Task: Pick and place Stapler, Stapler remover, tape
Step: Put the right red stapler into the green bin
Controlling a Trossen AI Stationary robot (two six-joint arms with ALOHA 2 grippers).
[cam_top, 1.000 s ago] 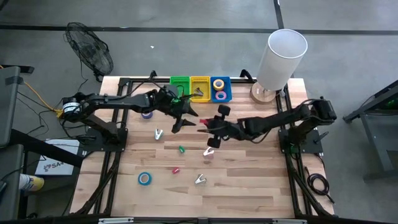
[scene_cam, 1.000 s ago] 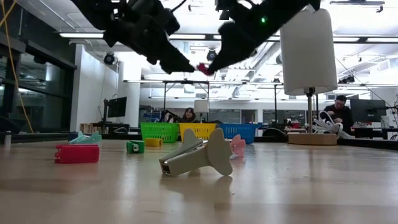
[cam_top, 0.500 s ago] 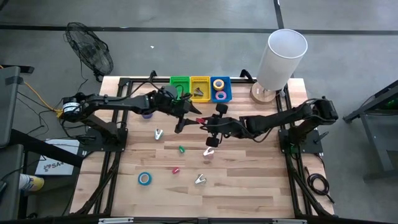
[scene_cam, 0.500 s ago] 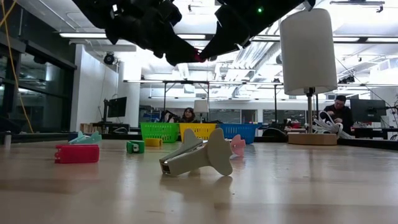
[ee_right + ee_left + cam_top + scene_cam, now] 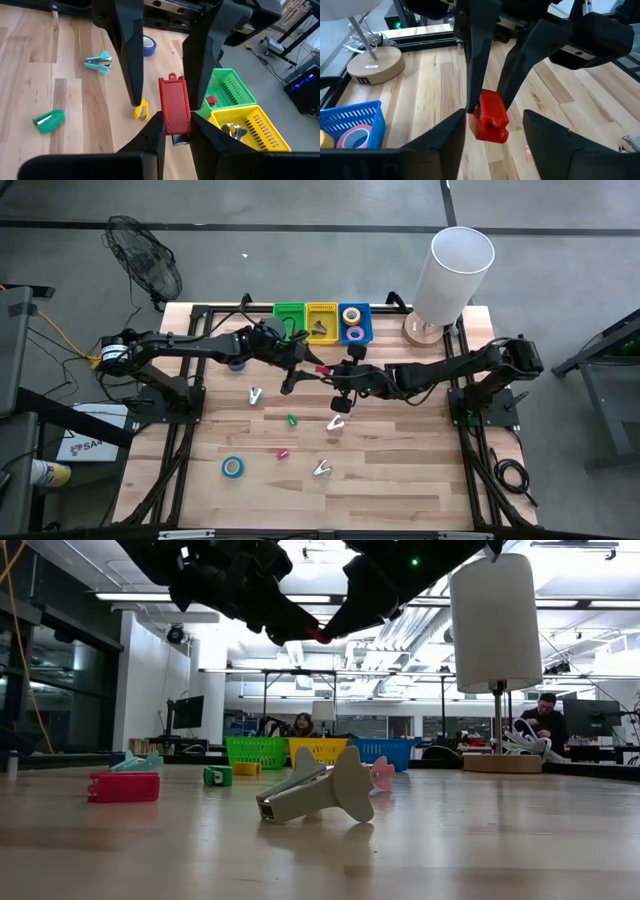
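Passing the red stapler in mid-air above the desk, right gripper clenched on it, left gripper spread around it, risks a drop if released early.

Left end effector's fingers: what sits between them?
In the left wrist view, the red stapler held by the right end effector sits between the left end effector's open fingers.

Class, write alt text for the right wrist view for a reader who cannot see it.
The right gripper holds a red stapler upright between its fingers while the left gripper straddles its far end. Beyond lie a wooden table and green and yellow baskets.
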